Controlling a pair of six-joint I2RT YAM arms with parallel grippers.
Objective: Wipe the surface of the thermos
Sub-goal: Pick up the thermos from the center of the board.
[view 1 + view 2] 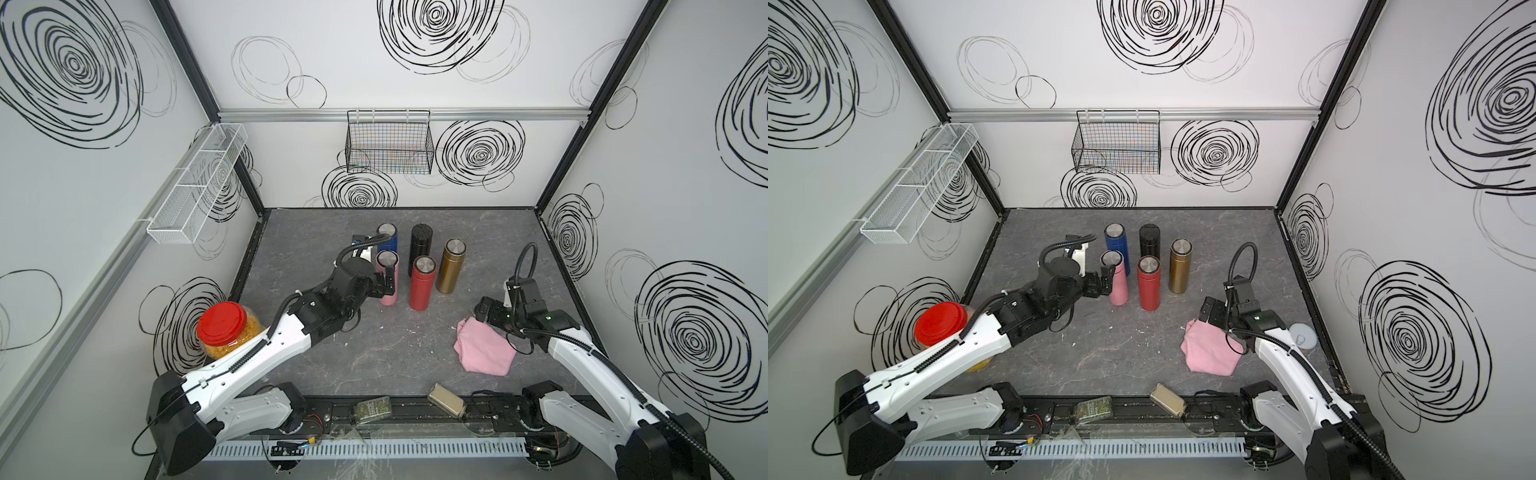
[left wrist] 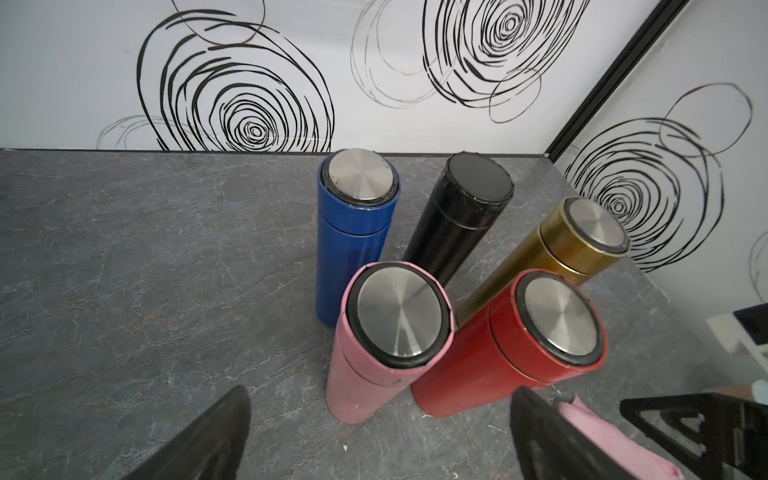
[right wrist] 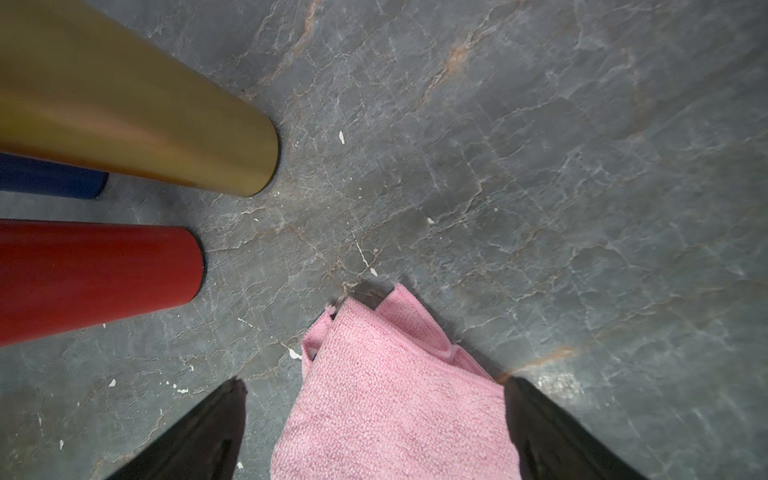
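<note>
- While its jaws stand wide apart, the left gripper [image 2: 378,397] holds nothing. The pink thermos [image 2: 365,374] stands upright in the gap just ahead of its fingers, and we cannot tell whether either finger touches it.
- The right gripper [image 3: 374,384] is spread just as wide. The pink cloth [image 3: 395,399] lies crumpled on the table between its fingers, not pinched.
- Just beside the pink thermos we see the red thermos [image 1: 421,286]. Behind these two stand the blue thermos [image 1: 388,239] and the black thermos [image 1: 420,245], with the gold thermos [image 1: 451,270] off to the side. All five are upright with lids on, in a tight cluster near the middle of the grey table [image 1: 332,361].
- The cloth lies well apart from that cluster, on the right arm's side.
- Farther out, a jar [image 1: 220,328] with a red lid sits at the table's edge beside the left arm.
- We judge the task to be at its very start, since no cloth is on any thermos. What is left is to close on the cloth, steady the thermos (most likely the pink one), bring the two together and rub its surface.
</note>
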